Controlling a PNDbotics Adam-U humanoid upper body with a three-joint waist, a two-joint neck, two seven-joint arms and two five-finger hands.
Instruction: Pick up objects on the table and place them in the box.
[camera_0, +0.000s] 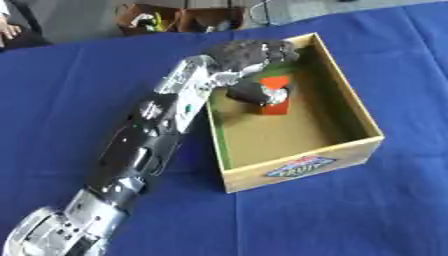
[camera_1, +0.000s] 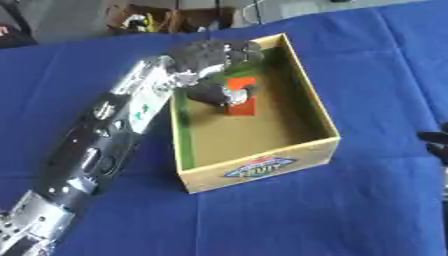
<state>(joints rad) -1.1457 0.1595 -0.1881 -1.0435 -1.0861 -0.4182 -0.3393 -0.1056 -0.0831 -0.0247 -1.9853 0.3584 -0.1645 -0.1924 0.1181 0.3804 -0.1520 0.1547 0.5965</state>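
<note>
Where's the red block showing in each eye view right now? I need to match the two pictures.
Left eye view: red block sits right of centre in the upper half, inside the box, under the left hand.
Right eye view: the block is nearer centre, upper half, same spot in the box.
Shared landmark: the blue fruit label on the box's near wall.

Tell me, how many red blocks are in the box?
1. The red block sits inside the box, under the left hand. More may hide beneath that hand.
</note>
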